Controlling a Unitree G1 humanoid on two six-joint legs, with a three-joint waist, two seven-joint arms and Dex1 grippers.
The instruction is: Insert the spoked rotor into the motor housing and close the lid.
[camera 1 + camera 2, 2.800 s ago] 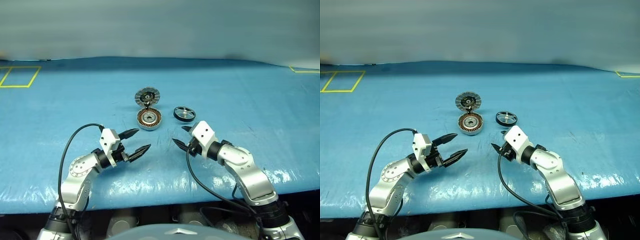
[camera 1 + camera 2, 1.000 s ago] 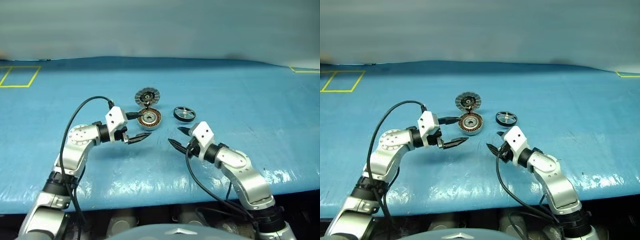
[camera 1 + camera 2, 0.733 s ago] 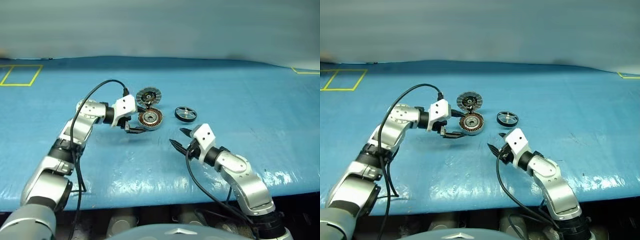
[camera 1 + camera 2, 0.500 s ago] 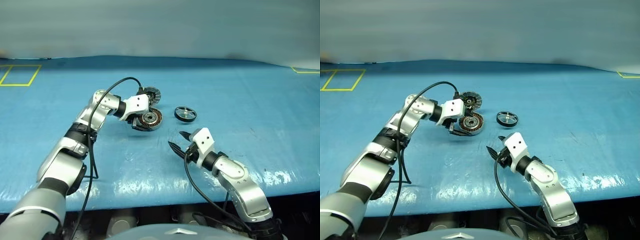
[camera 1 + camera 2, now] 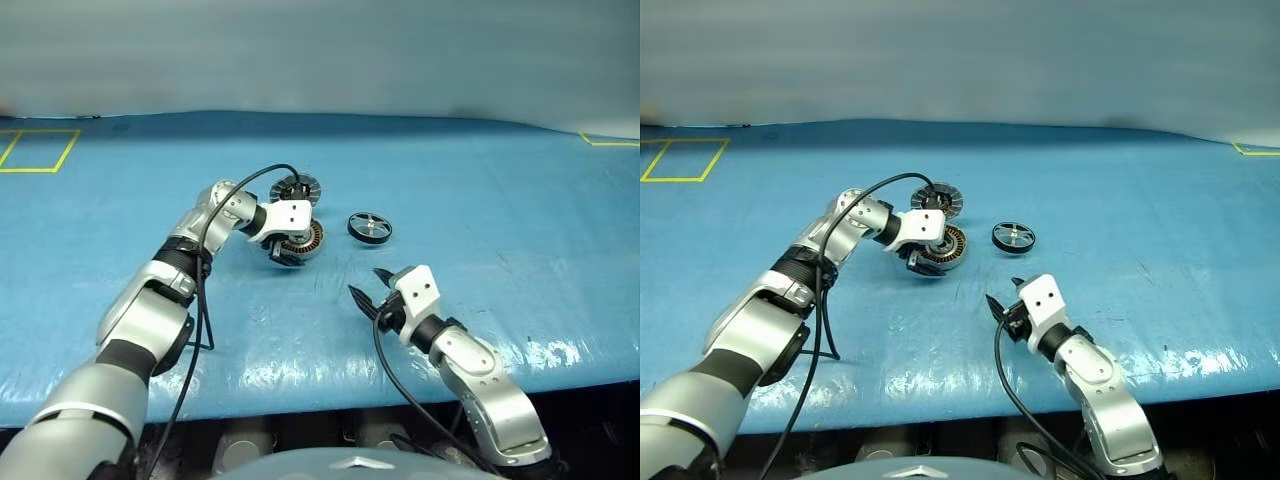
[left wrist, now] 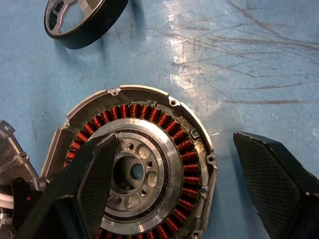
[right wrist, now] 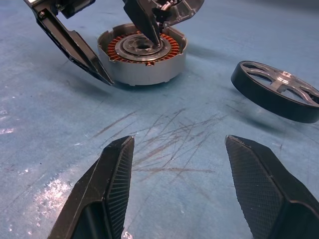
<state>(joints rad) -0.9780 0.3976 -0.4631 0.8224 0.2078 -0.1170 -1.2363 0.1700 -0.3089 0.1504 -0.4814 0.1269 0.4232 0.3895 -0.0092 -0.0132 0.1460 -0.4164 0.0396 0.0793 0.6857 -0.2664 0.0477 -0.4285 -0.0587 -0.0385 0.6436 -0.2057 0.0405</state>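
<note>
The left gripper [image 6: 174, 184], jaws spread wide, straddles one side of the motor housing [image 6: 144, 169], one finger over its hub and one outside its rim, while the spoked rotor [image 7: 277, 90] lies beyond the right gripper [image 7: 177, 189], whose jaws gape empty.

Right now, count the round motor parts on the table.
3: the motor housing under the left gripper, its lid just behind, the spoked rotor to the right.
</note>
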